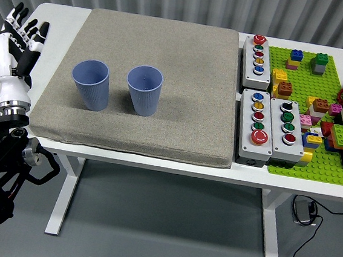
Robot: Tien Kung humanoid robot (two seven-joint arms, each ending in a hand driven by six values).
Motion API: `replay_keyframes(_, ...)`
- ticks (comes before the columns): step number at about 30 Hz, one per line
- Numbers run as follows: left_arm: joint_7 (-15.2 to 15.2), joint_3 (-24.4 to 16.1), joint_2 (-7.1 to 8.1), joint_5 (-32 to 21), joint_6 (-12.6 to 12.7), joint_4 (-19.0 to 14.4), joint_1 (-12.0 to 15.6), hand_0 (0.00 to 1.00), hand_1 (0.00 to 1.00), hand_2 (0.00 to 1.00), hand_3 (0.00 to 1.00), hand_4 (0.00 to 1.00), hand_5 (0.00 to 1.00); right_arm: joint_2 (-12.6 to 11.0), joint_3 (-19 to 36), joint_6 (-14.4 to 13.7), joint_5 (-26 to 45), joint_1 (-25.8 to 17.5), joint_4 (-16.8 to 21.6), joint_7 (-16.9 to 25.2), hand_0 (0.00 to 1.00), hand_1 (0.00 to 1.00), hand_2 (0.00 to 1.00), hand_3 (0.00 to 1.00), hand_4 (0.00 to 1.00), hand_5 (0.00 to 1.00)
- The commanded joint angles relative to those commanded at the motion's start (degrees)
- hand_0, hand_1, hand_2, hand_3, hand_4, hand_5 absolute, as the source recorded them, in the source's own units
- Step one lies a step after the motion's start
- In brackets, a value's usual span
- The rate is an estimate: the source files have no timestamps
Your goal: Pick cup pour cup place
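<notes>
Well right of spread left-hand fingers: two cups, upright.

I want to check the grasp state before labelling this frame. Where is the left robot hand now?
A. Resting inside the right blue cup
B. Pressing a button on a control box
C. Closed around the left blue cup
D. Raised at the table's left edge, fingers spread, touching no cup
D: the left robot hand is up at the left edge with fingers spread, apart from the left blue cup.
</notes>
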Motion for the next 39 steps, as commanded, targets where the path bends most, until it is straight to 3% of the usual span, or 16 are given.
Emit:
replay_keyframes(3,1.2,-0.6,-0.73,0.7,-0.2,-1.6,0.5,0.788,0.797,0.924,0.903,0.912,0.998,0.0,0.0,0.0,0.0,0.0,0.0,0.0,0.692,0.659,0.601,0.590,0.002,0.237)
replay_keyframes(4,1.7,-0.6,-0.86,1.3,-0.5,-1.8,0.5,0.868,0.868,0.983,0.971,0.837,0.998,0.0,0.0,0.1,0.0,0.1,0.0,0.0,0.692,0.659,0.601,0.589,0.002,0.237)
replay_keyframes(8,5.0,-0.8,-1.63,4.1,-5.4,-2.6,0.9,0.868,0.868,0.983,0.971,0.837,0.998,0.0,-0.1,0.3,0.0,0.2,0.0,0.0,0.692,0.659,0.601,0.589,0.002,0.237)
replay_keyframes(12,5.6,-0.7,-1.75,1.6,-8.2,-3.9,1.1,0.921,0.907,0.998,0.997,0.810,0.998,0.1,-0.3,0.3,0.0,0.3,-0.1,0.0,0.692,0.659,0.601,0.589,0.002,0.236)
replay_keyframes(15,4.9,-1.1,-1.78,0.1,-8.1,-4.4,1.2,0.921,0.907,0.998,0.997,0.810,0.998,0.1,-0.3,0.2,0.0,0.3,-0.1,0.1,0.692,0.659,0.601,0.589,0.002,0.236)
replay_keyframes(21,2.7,-1.4,-1.76,-1.2,-4.8,-5.2,1.4,0.928,0.906,0.998,0.998,0.794,0.998,0.1,-0.2,0.2,0.0,0.2,-0.1,0.1,0.692,0.660,0.601,0.588,0.002,0.235)
replay_keyframes(39,3.3,-2.3,-1.81,-0.8,-5.7,-5.5,2.2,0.927,0.908,0.998,0.998,0.779,0.998,0.2,-0.4,0.1,0.0,-0.2,-0.1,0.1,0.692,0.659,0.601,0.588,0.002,0.230)
